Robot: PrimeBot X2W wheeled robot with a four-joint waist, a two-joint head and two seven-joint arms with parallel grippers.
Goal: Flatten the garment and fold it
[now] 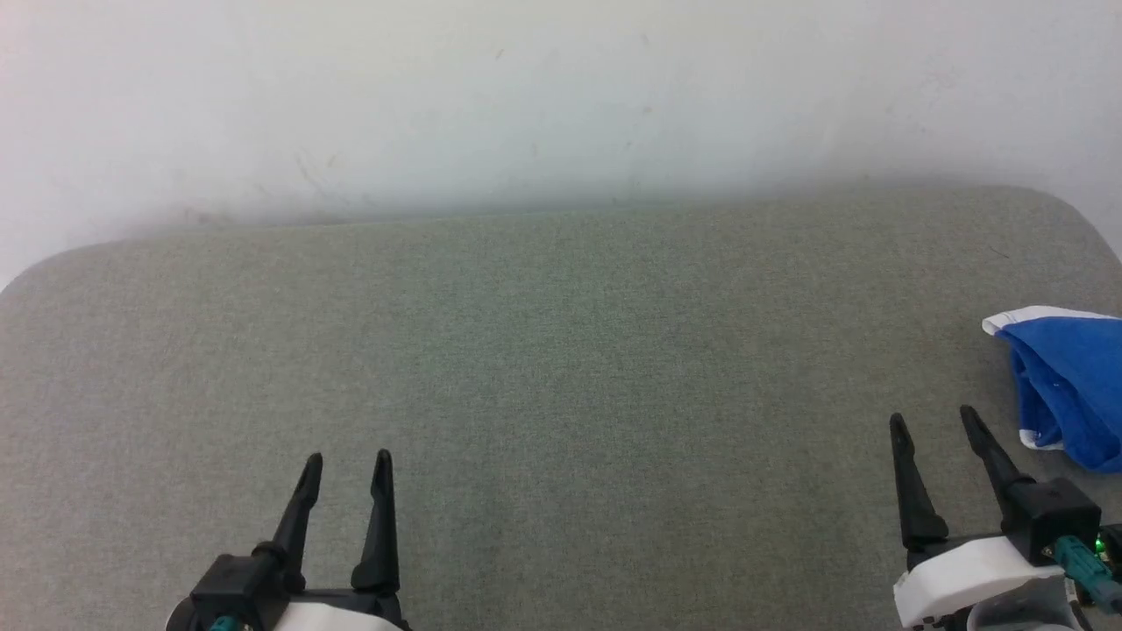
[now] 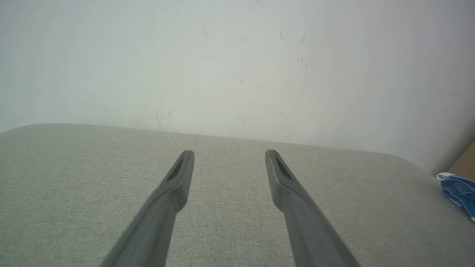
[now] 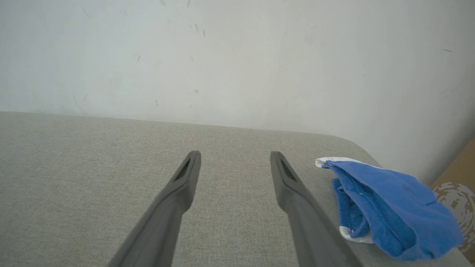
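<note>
Blue shorts [image 1: 1069, 377] are bunched at the pad's [image 1: 561, 350] right edge. Left gripper [image 1: 348, 458] and right gripper [image 1: 933, 417] are spread, empty. Nothing is started; shorts must be grabbed first.

Garment [image 1: 1065, 386], perhaps half, beyond right edge
</note>
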